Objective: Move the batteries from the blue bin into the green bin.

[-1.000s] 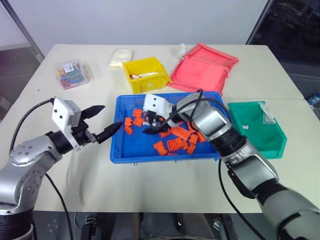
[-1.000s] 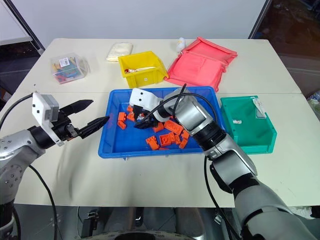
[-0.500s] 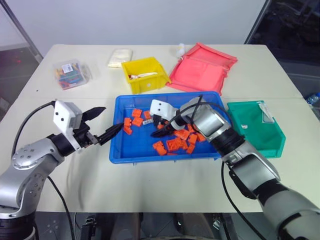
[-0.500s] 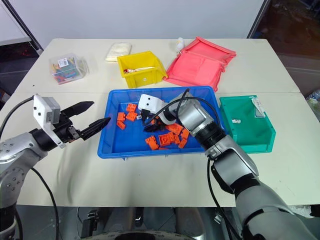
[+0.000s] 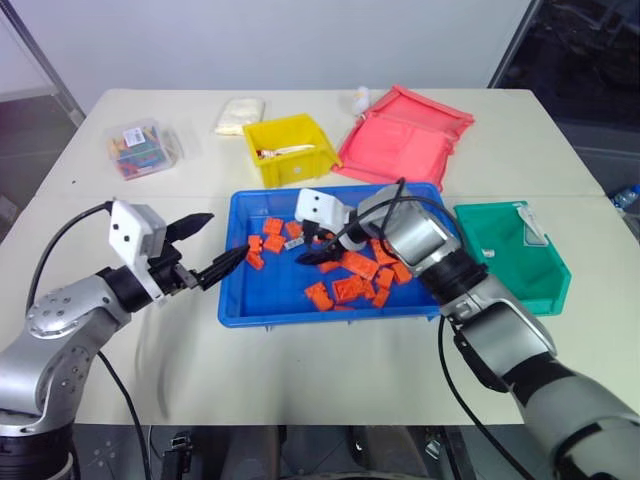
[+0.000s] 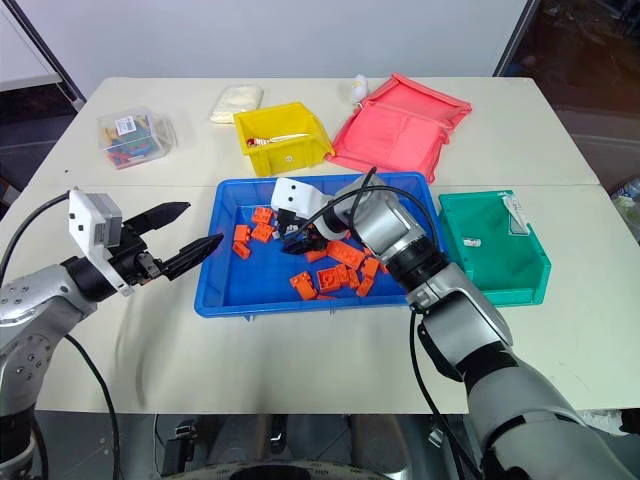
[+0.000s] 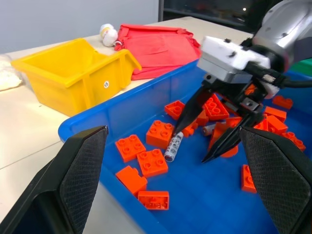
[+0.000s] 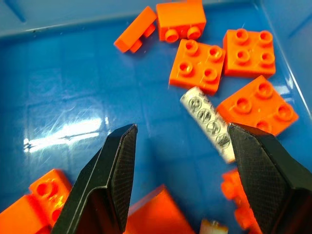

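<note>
My right claw (image 8: 178,180) hangs spread and empty over the blue bin (image 5: 270,300), where a silver battery (image 8: 208,122) lies among orange bricks (image 8: 197,66), just beside one fingertip, untouched.

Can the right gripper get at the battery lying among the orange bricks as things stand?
Probably yes. The right gripper hangs open just above the blue bin floor, with the battery beside one finger. Orange bricks crowd its ends, but its top lies uncovered.
</note>
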Controlling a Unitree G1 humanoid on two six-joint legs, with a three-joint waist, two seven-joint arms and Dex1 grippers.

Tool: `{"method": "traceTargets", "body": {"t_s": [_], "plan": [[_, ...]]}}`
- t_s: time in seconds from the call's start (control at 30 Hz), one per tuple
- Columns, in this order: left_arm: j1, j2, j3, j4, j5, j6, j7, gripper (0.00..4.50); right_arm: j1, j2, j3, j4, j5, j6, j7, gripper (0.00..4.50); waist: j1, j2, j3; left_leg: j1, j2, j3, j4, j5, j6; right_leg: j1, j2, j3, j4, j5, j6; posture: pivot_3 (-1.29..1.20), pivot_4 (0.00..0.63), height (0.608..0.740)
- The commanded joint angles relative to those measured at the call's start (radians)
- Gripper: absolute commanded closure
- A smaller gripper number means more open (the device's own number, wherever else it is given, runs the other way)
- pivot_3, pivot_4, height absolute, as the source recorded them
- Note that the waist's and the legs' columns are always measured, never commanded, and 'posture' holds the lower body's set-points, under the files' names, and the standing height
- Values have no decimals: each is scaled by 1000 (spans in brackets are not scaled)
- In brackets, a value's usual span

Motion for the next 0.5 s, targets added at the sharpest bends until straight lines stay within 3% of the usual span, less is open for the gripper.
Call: {"method": "traceTargets", "body": {"t_s": [0.03,0.4,0.5], "plan": [[-5,-2,4,-37,-1,-17,7,0,-39,32,10,94,-34,-86,-14,1472,0,0,0,0,0,0,0,0,0,0,0,0,0,0,0,0,150,740],[23,-6,13,-54,0,-22,20,0,-97,86,24,328,-100,-243,20,1472,-1,0,0,1,0,0,0,0,0,1,0,0,0,0,0,0,150,740],[24,-6,13,-49,3,-27,16,0,-118,94,36,371,-118,-274,57,2384,0,0,0,1,0,0,0,0,0,1,0,0,0,0,0,0,150,740]]}}
